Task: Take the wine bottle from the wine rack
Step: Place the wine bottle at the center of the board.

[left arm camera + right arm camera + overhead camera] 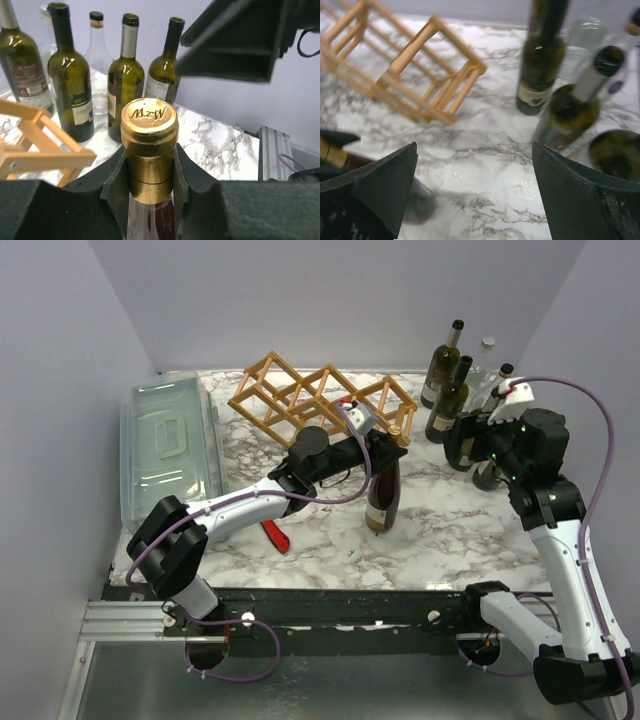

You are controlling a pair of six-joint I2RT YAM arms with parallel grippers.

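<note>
Left fingers (114, 182) are clamping the wine bottle (383, 495) by its gold neck, probably to carry it upright. It's held up over the worktop (450, 530), just near of the wine rack (320, 400). Right fingers (380, 185) are gaping empty beside the spare bottles (450, 390).

My grey-white marble table (450, 530) holds a tan wooden lattice rack (300, 400), a clear plastic box (170, 445), green glass bottles (447, 412) far right, and a small red thing (275, 536).

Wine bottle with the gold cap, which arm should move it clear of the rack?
Left: left tool grips the wine bottle's neck beside the wine rack; right tool hangs open, empty.
</note>
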